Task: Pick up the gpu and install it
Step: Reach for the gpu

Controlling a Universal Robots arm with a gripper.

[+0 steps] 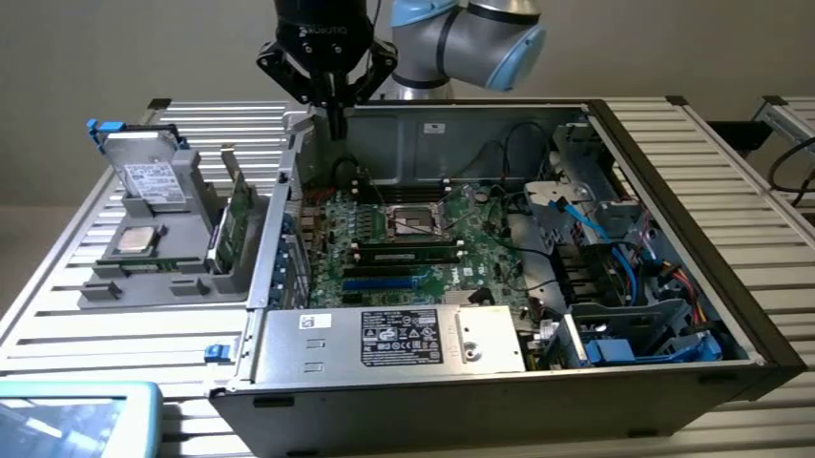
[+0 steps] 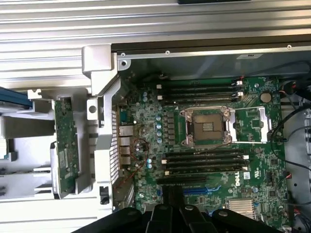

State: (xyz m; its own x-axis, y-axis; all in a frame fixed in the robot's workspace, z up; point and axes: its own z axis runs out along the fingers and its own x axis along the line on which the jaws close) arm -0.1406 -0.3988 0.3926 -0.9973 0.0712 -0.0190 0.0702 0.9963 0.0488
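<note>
Gripper: the black two-finger gripper is clenched with nothing between the fingers. It hangs over the rear corner of the case, at the exterior view's left end of the back wall.
Gpu: the thin green circuit-board gpu stands on edge in a grey plastic parts holder outside the case, on the exterior view's left. It is untouched and apart from the gripper.
Case: the open black-and-silver computer case lies on its side on a slatted aluminium table, with the green motherboard exposed.
Slot: a blue expansion slot is free, beside the black memory slots.
Neighbour: a silver boxy hard drive with white label sits in the same holder, farther from the case.
Risk 1: clenched fingers landing on the card's top edge would shove or tip it rather than straddle it.
Risk 2: the card is thin and edge-on, so an off-centre pinch could let it swivel or slip.
Risk 3: the holder sits just beside the case's side wall, so a low carry could clip the wall.
Risk 4: a tilted card would jam at the slot or the rear wall.
Risk 5: the thin red wire looped over the board near the rear ports could snag.
</note>
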